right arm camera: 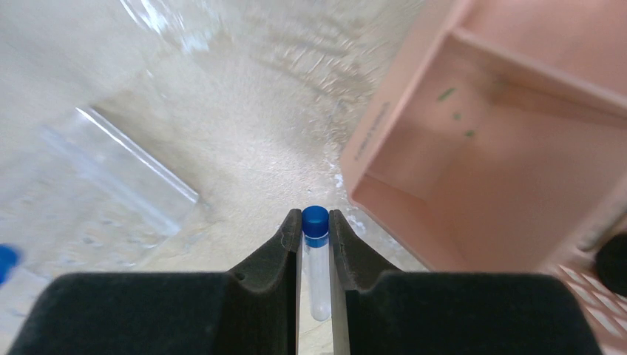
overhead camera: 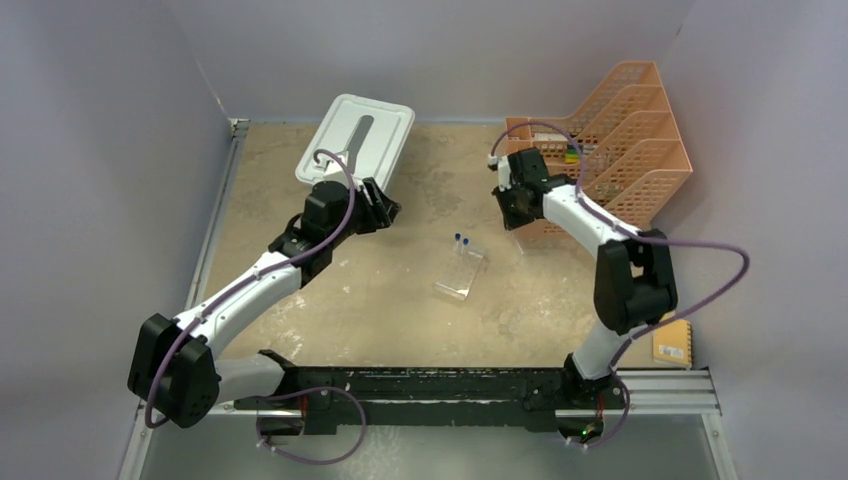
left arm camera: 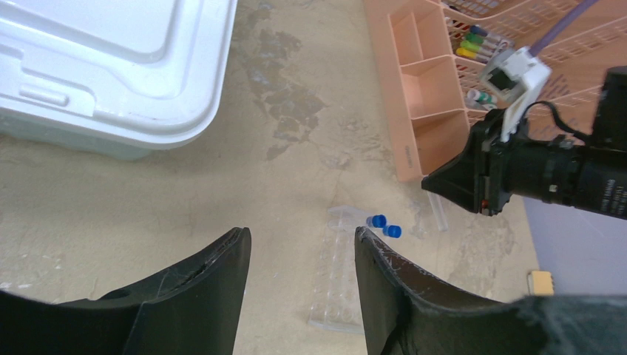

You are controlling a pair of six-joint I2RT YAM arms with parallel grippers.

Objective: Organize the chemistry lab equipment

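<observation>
A clear rack (overhead camera: 461, 272) stands mid-table with two blue-capped tubes (overhead camera: 462, 240) at its far end; it also shows in the left wrist view (left arm camera: 341, 274) with the tubes (left arm camera: 384, 225). My right gripper (right arm camera: 316, 214) is shut on a third blue-capped tube (right arm camera: 316, 255), held just above the table beside the orange tray's low compartment (right arm camera: 473, 170); in the top view the gripper (overhead camera: 515, 205) is at the tray's left front. My left gripper (left arm camera: 299, 240) is open and empty, above the table near a white bin (overhead camera: 355, 140). Goggles, tongs, rubber tube, brush and packets are not in view.
The orange mesh tiered tray (overhead camera: 620, 130) stands at the back right, with markers (left arm camera: 473, 44) in a front compartment. The white lidded bin (left arm camera: 111, 66) sits back left. A small yellow notebook (overhead camera: 672, 343) lies at the right front.
</observation>
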